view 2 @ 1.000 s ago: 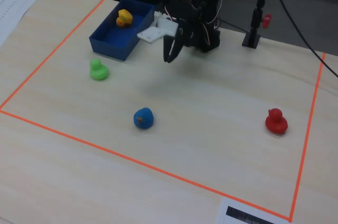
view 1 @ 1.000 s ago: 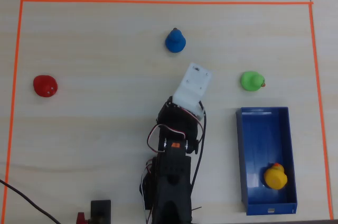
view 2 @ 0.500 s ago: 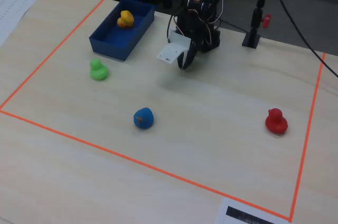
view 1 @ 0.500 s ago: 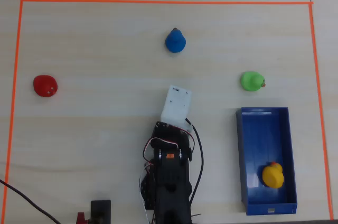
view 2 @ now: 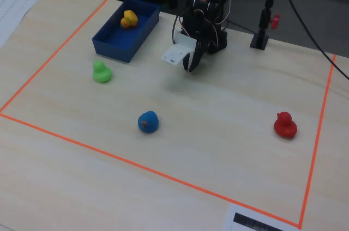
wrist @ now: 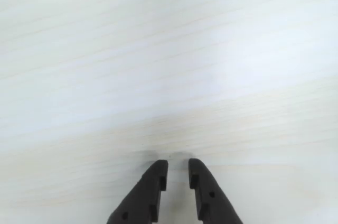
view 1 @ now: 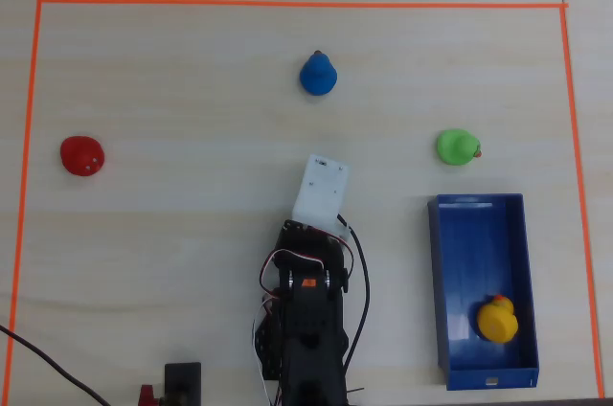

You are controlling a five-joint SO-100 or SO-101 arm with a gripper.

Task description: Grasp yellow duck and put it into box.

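I record a yellow duck [view 1: 498, 319] with an orange beak inside a dark-blue box [view 1: 465, 234], plus 1 green duck [view 1: 456, 146], 1 blue duck [view 1: 318, 74] and 1 red duck [view 1: 81, 155] on a pale wood-grain table [view 1: 192, 90]. An orange tape line [view 1: 287, 4] borders it. The arm [view 1: 306, 320] is black with a white plate, and the gripper [wrist: 178, 175] is black.

Lab bench: orange tape border [view 1: 287, 4] marking wooden table [view 1: 192, 234], camera stand [view 2: 264, 18].
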